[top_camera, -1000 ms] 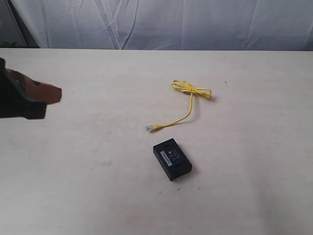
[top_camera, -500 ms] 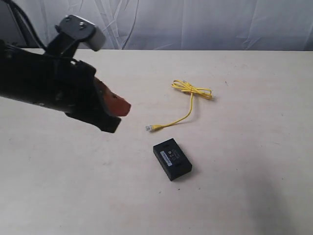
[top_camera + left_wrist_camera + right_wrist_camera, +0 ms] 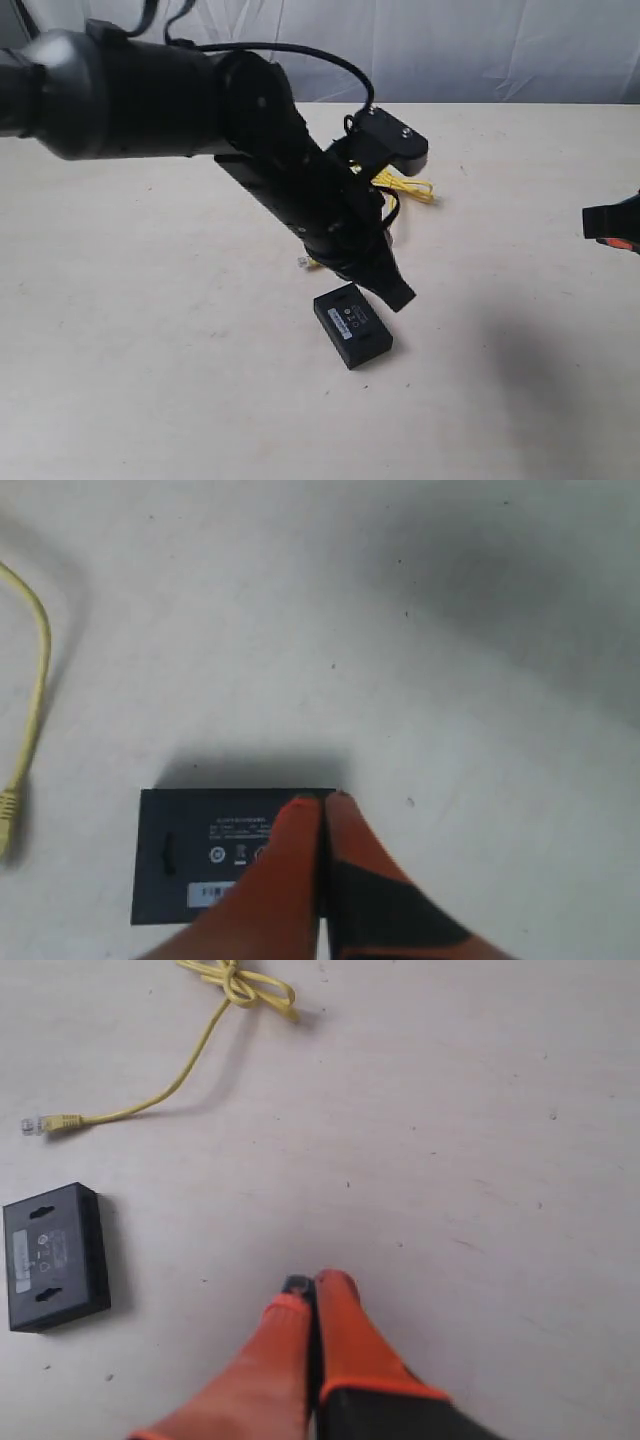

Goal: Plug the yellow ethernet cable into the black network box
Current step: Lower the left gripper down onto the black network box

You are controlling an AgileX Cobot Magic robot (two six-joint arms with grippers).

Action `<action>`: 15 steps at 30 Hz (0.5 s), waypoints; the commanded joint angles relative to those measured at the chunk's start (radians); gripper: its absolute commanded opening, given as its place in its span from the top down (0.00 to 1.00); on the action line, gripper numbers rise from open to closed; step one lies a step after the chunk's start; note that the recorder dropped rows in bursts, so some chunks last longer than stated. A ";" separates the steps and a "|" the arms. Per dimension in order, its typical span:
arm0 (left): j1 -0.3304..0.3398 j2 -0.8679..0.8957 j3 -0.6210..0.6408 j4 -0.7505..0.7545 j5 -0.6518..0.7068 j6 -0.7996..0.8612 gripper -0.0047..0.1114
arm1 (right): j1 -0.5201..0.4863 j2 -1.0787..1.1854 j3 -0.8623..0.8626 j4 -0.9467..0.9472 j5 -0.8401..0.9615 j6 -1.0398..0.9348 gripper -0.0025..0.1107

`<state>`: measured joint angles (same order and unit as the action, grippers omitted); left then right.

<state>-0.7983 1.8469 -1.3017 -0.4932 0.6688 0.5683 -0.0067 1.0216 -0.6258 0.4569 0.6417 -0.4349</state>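
The black network box (image 3: 352, 325) lies flat on the pale table, label side up. The yellow ethernet cable (image 3: 412, 187) lies behind it; its knotted loop is partly hidden by my left arm, and its plug end (image 3: 305, 262) shows near the box. My left gripper (image 3: 398, 293) reaches across the middle and is shut, holding nothing, with its tips just above the box's far right corner. In the left wrist view the shut gripper (image 3: 322, 798) overlaps the box (image 3: 200, 855), with the cable (image 3: 35, 670) beside it. My right gripper (image 3: 315, 1282) is shut and empty, apart from the box (image 3: 52, 1255) and the cable (image 3: 180, 1075).
A pale curtain (image 3: 450, 50) hangs behind the table's far edge. My right gripper (image 3: 608, 225) just shows at the right edge of the exterior view. The left arm's bulk (image 3: 200, 95) hangs over the table's left and middle.
My left arm has swept from the left edge across to the middle, ending with its tip by the box. The right gripper has come into view at the right edge. Box and cable have not moved.
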 commanded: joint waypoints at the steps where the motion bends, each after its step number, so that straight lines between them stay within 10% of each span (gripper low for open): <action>1: -0.043 0.093 -0.069 0.042 0.015 -0.041 0.96 | -0.003 0.000 -0.006 0.005 -0.003 -0.007 0.99; 15: -0.060 0.256 -0.162 0.172 0.010 -0.109 0.96 | -0.003 0.000 -0.006 0.022 -0.009 -0.007 0.99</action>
<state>-0.8519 2.0842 -1.4493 -0.3853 0.6764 0.5044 -0.0067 1.0216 -0.6258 0.4742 0.6417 -0.4349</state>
